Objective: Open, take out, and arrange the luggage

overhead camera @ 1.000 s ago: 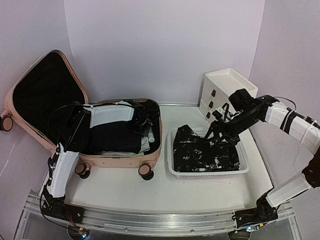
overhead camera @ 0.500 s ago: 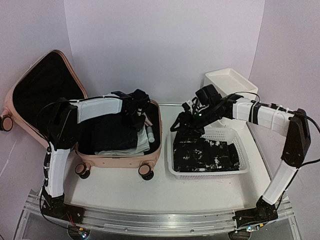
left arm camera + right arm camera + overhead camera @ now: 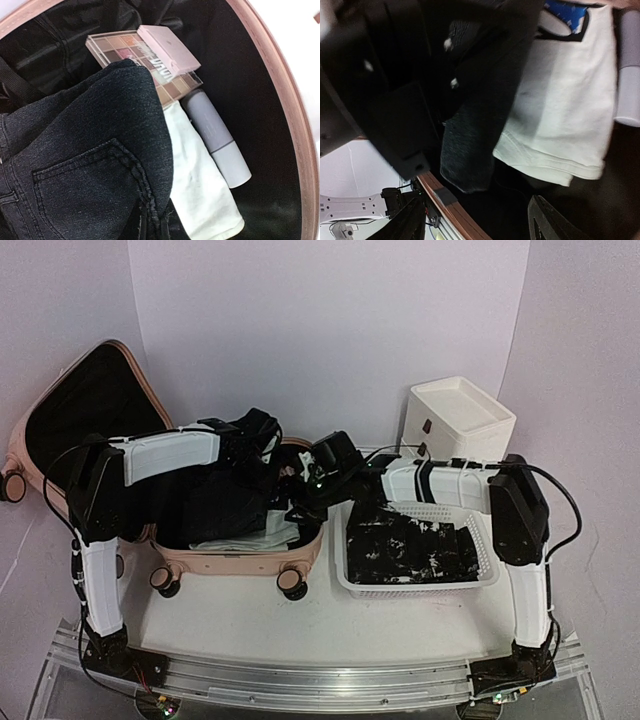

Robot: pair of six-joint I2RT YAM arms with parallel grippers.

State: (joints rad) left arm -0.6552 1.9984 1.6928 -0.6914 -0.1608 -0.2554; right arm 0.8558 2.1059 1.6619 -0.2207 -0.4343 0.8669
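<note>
The pale-pink luggage (image 3: 225, 562) lies open at the left, its lid (image 3: 85, 415) leaning back. My left gripper (image 3: 257, 445) hangs over it, shut on a fold of dark jeans (image 3: 85, 150), with the fingertips (image 3: 142, 231) pinching a denim seam. Under the jeans lie a white T-shirt (image 3: 197, 190), an eyeshadow palette (image 3: 150, 55) and a lavender tube (image 3: 215, 140). My right gripper (image 3: 480, 225) stands open just above the suitcase's near right corner, with nothing between its fingers (image 3: 412, 220). Below it are the T-shirt (image 3: 565, 100), the hanging jeans (image 3: 475, 145) and the pink rim (image 3: 457, 220).
A white perforated basket (image 3: 418, 587) holding black-and-white patterned clothing (image 3: 410, 545) stands right of the suitcase. A white drawer unit (image 3: 455, 420) sits at the back right. The right arm (image 3: 440, 480) stretches across the basket's far edge.
My right arm has swung left from the basket to the suitcase. My left gripper has shut on the jeans and raised them toward the back.
</note>
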